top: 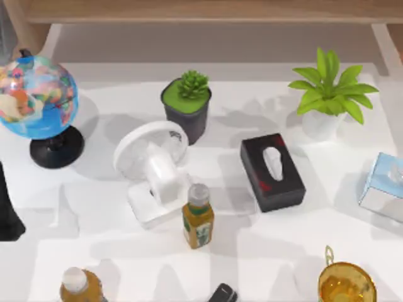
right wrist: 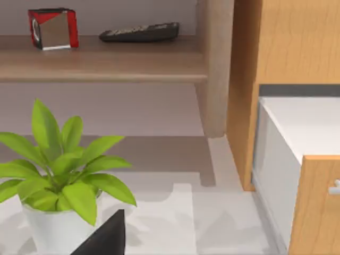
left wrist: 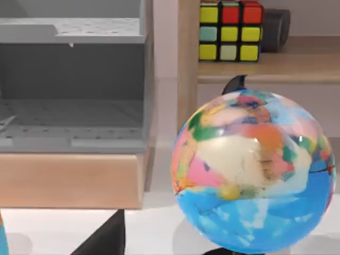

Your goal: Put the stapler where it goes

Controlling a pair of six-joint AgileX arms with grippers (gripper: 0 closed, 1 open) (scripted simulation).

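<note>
The stapler [top: 223,294] is a small black rounded object with a grey edge, cut off by the table's front edge in the top view, right of centre. My left arm [top: 7,211] is a dark shape at the table's far left edge, well away from the stapler. A black wedge of my left gripper [left wrist: 103,238] sits low in the left wrist view, facing the globe [left wrist: 254,170]. In the right wrist view, a black wedge of my right gripper [right wrist: 103,235] sits beside the leafy potted plant [right wrist: 58,170]. Neither gripper is near the stapler.
Crowding the table are a globe [top: 38,97], a succulent pot [top: 186,104], a white fan [top: 154,170], an amber bottle [top: 198,217], a black tissue box [top: 272,171], a leafy plant [top: 327,94], a blue box [top: 384,185], a gold cup [top: 346,283] and a second bottle [top: 80,286]. Wooden shelves [right wrist: 106,58] stand behind.
</note>
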